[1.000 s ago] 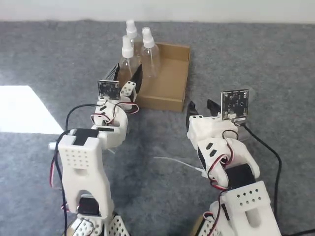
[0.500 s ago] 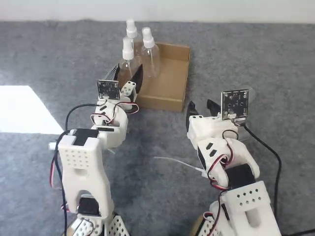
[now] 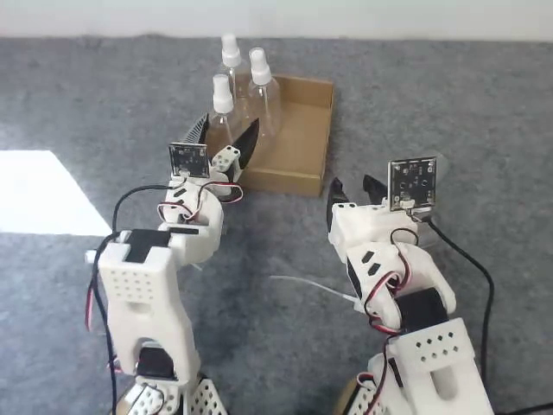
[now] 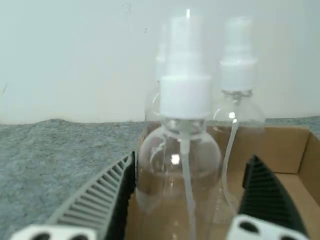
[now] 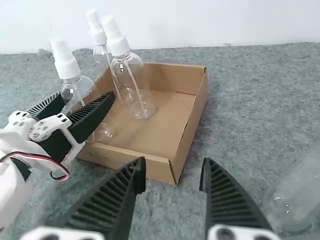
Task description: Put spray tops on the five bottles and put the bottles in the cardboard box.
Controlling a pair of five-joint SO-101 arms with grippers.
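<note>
My left claw is released, jaws spread either side of a capped bottle standing by the cardboard box's 9 o'clock wall. Second bottle and third bottle stand at 11. My right claw hangs released, empty.

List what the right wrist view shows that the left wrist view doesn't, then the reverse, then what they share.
Right wrist view, not the left: the right hand, open and holding nothing, and a clear bottle lying on the carpet at the frame's edge.
Left wrist view, not the right: the left hand seen from inside, its fingers standing clear of the nearest bottle.
Both: that hand and bottle, two more capped bottles and the cardboard box.
</note>
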